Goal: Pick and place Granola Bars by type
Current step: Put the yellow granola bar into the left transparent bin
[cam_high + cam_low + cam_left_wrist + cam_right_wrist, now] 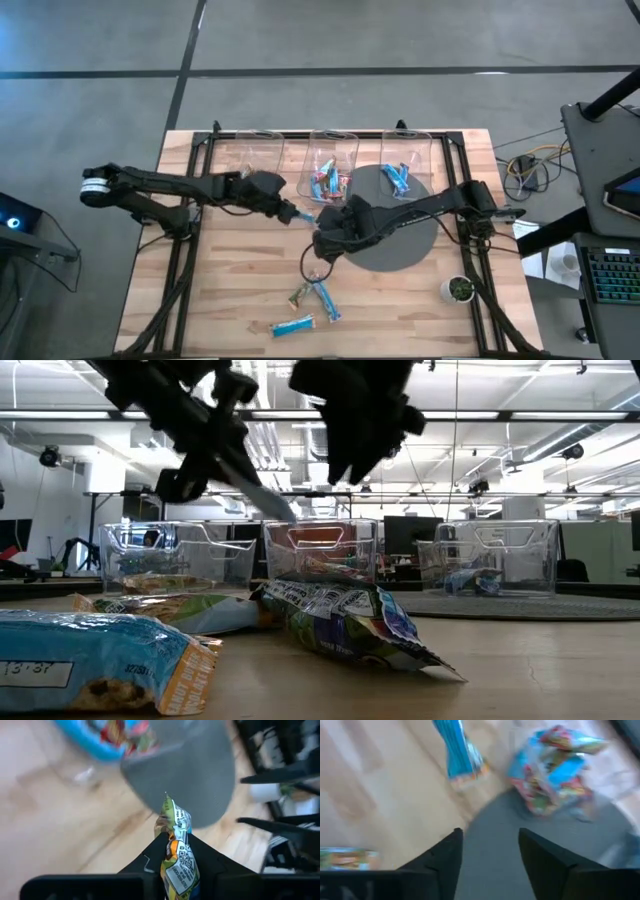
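Left wrist view: left fingers (176,862) pinch crinkled green-orange-white granola bar (178,845); right fingers (487,852) parted, empty.

A wooden table (230,280) carries three clear bins (333,160), a grey mat (400,240) and loose granola bars (310,300).

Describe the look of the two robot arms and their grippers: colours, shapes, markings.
Both arms are black and slender, built of jointed segments. The left arm has a white ring at its outer end. The right arm is black throughout. The left gripper has two black wedge-shaped fingers; the right gripper has two flat, tapered black fingers. A thin black cable loops below the right gripper.
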Tool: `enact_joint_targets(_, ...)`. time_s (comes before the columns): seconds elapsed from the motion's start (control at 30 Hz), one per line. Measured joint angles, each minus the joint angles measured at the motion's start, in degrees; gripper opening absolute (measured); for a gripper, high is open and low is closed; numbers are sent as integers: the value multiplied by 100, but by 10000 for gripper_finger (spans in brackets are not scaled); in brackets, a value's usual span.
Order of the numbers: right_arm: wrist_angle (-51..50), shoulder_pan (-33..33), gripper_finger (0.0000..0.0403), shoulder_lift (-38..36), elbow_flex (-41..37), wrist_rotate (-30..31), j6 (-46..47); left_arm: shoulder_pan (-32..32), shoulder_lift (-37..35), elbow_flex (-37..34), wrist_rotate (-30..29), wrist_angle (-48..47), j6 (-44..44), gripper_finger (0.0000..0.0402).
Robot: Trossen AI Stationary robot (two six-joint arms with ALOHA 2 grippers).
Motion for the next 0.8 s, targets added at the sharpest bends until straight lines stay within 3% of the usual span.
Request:
enact_joint_targets(0.07,-297,42,206,-53,0,209,141,113,-276,134,-135,-34,205,42)
enact_joint_targets(0.13,-514,73,221,-111,0,352,252,195,-595,396,-680,-214,506,42)
enact_joint_targets(0.33,-638,64,244,-184,2,595,339,225,-1098,1217,-3866,-2338,1572,41)
enact_joint_targets(0.43,-624,66,247,-181,2,595,299,241,-1127,1311,-4838,-3246,1627,41)
enact_joint_targets(0.7,-618,62,236,-160,-13,585,193,349,-865,933,-5787,-2999,1931,41)
enact_joint_targets(0.8,-618,73,234,-160,-13,579,196,518,-740,756,-5814,-2760,1912,41)
